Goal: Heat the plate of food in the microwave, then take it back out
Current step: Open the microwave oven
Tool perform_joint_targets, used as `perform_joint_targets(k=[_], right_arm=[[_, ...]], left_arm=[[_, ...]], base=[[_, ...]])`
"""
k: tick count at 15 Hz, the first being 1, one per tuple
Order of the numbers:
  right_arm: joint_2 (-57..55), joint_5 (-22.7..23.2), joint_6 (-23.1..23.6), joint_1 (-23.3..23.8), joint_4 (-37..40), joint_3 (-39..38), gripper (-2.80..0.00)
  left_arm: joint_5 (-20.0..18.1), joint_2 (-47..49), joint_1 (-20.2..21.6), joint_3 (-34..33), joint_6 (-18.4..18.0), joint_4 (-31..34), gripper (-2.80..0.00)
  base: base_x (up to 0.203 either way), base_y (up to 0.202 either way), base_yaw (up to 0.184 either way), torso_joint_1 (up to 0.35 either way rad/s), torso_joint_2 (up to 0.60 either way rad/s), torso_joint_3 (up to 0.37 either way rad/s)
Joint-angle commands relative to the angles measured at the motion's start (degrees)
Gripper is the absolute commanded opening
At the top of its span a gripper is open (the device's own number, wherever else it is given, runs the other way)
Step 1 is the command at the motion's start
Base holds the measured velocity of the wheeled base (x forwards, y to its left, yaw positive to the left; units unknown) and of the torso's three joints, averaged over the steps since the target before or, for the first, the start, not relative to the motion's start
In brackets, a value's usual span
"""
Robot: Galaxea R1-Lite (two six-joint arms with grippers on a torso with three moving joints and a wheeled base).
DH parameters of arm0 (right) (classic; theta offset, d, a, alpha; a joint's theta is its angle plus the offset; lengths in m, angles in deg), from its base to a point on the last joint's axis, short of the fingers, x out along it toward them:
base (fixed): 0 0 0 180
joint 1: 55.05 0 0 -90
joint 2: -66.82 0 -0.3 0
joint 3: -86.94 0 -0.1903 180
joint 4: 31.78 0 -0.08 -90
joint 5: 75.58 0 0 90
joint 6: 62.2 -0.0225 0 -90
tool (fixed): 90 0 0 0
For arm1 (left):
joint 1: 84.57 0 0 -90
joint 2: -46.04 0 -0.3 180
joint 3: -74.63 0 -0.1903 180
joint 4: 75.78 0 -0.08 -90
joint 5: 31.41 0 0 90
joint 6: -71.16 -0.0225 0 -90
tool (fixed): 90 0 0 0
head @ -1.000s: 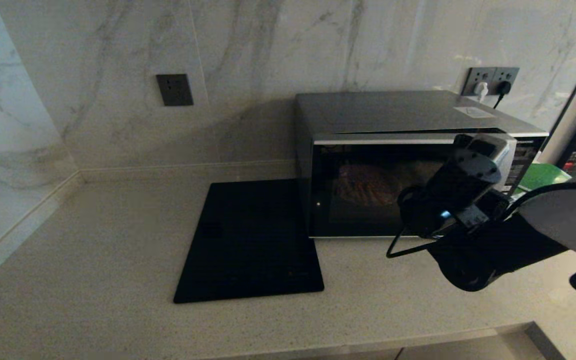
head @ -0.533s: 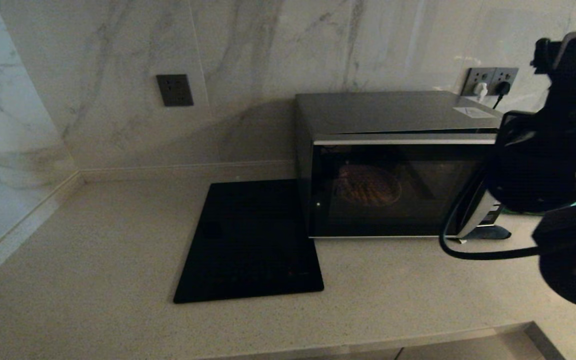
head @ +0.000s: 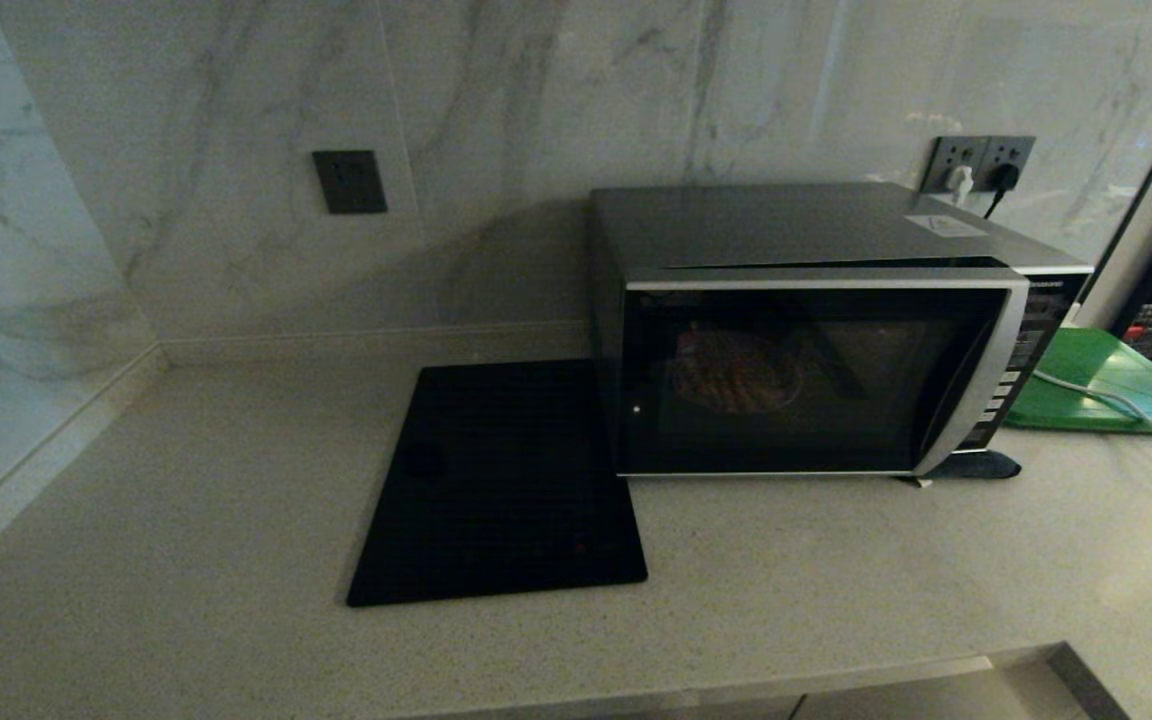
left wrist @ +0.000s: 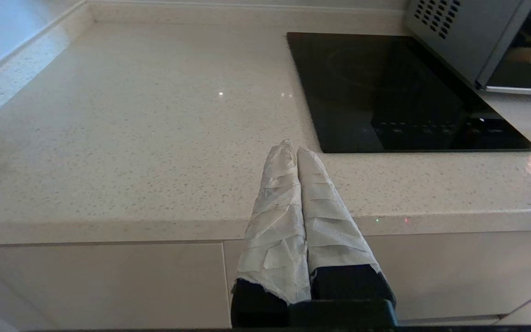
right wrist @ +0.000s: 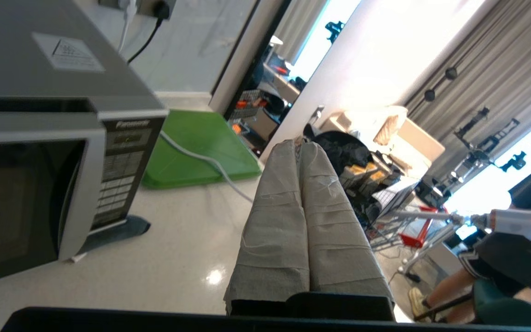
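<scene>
Both grippers, left gripper (left wrist: 293, 152) and right gripper (right wrist: 300, 150), are clenched and empty, the left idling and the right moving, while the plate of food (head: 736, 372) is heating inside the closed Panasonic microwave (head: 816, 330) at two o'clock; waiting before reaching for the handle seems wise.

Left end effector (left wrist: 297, 150) sits at the speckled pale stone desk (head: 186, 480) front edge. Flat black glass cooktop (left wrist: 399, 92) lies ahead and right of it; boxy silver-grey Panasonic microwave (left wrist: 459, 37) beyond that. Lilac plate of fries (head: 736, 372) inside microwave. Right end effector (right wrist: 303, 147): microwave to its left, flat green tray (right wrist: 196, 147) ahead-left, beside microwave.
</scene>
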Motion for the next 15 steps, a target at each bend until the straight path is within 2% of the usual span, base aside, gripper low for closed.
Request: perform_joint_targets(k=[1, 4, 6, 8, 9, 11, 12, 13, 14, 15], right_arm=[[1.2, -0.3, 0.9, -0.6, 3.6, 4.4, -2.80], [-1.4, 0.1, 2.3, -0.4, 14.0, 12.0, -2.80], [-1.9, 1.9, 8.7, 0.6, 17.6, 15.6, -2.80], [-1.8, 6.5, 12.9, 4.2, 26.3, 19.5, -2.80], [-1.5, 9.2, 13.3, 6.1, 33.1, 21.6, -2.80], [-0.4, 17.7, 13.6, 10.1, 49.8, 28.1, -2.80], [0.1, 22.4, 12.7, 11.2, 58.6, 31.1, -2.80], [0.5, 28.4, 9.5, 12.5, 68.5, 33.8, -2.80], [0.8, 35.1, 2.1, 14.0, 77.9, 36.0, -2.80], [0.8, 39.4, -6.8, 15.1, 83.2, 37.5, -2.80]], left_arm=[[0.0, 0.0, 0.0, 0.0, 0.0, 0.0, -2.80], [0.1, 0.0, 0.0, 0.0, 0.0, 0.0, -2.80], [0.1, 0.0, 0.0, 0.0, 0.0, 0.0, -2.80], [0.1, 0.0, 0.0, 0.0, 0.0, 0.0, -2.80], [0.0, 0.0, 0.0, 0.0, 0.0, 0.0, -2.80], [0.1, 0.0, 0.0, 0.0, 0.0, 0.0, -2.80], [0.0, 0.0, 0.0, 0.0, 0.0, 0.0, -2.80], [0.1, 0.0, 0.0, 0.0, 0.0, 0.0, -2.80], [0.1, 0.0, 0.0, 0.0, 0.0, 0.0, -2.80], [0.0, 0.0, 0.0, 0.0, 0.0, 0.0, -2.80]], base=[[0.000, 0.000, 0.000, 0.000, 0.00, 0.000], [0.000, 0.000, 0.000, 0.000, 0.00, 0.000], [0.000, 0.000, 0.000, 0.000, 0.00, 0.000], [0.000, 0.000, 0.000, 0.000, 0.00, 0.000], [0.000, 0.000, 0.000, 0.000, 0.00, 0.000], [0.000, 0.000, 0.000, 0.000, 0.00, 0.000], [0.000, 0.000, 0.000, 0.000, 0.00, 0.000], [0.000, 0.000, 0.000, 0.000, 0.00, 0.000], [0.000, 0.000, 0.000, 0.000, 0.00, 0.000], [0.000, 0.000, 0.000, 0.000, 0.00, 0.000]])
